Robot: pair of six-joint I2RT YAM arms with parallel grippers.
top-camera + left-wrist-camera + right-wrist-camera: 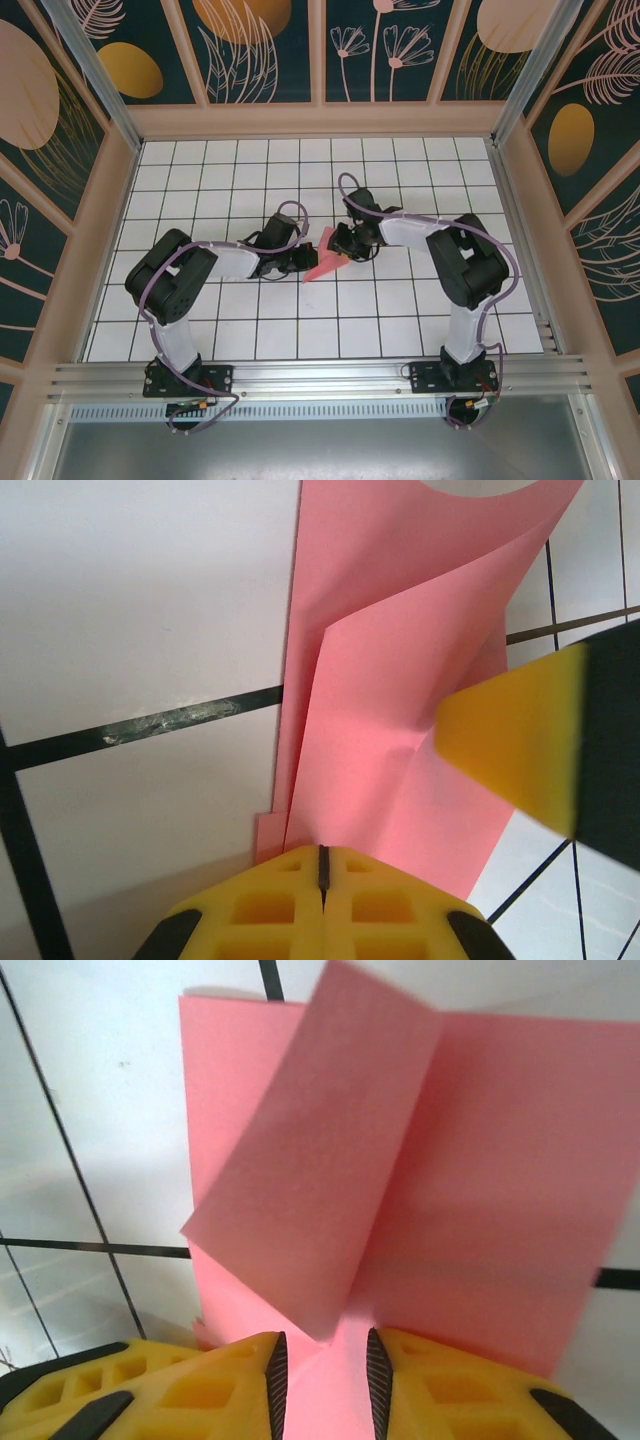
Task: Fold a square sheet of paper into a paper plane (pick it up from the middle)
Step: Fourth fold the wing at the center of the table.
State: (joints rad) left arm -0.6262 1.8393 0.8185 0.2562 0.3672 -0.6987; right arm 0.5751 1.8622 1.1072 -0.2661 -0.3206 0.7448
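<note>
The square sheet of paper [325, 263] is pink and partly folded, and it lies mid-table between both grippers. In the left wrist view the paper [400, 680] shows layered flaps, with a crease running to my left gripper [322, 852]. That gripper is shut, its tips lying over the sheet's near edge; whether paper is pinched between them I cannot tell. A yellow right fingertip [510, 740] hovers over the sheet. My right gripper [322, 1360] stands open. A raised flap of the paper [320, 1180] ends in a corner in the gap between its jaws, clear of both pads. From above, the left gripper [302, 262] and the right gripper [347, 247] flank the paper.
The white gridded table [240, 160] is walled in by wooden side panels [110, 200] and a back wall. An aluminium rail [320, 378] runs along the near edge, where both arm bases stand.
</note>
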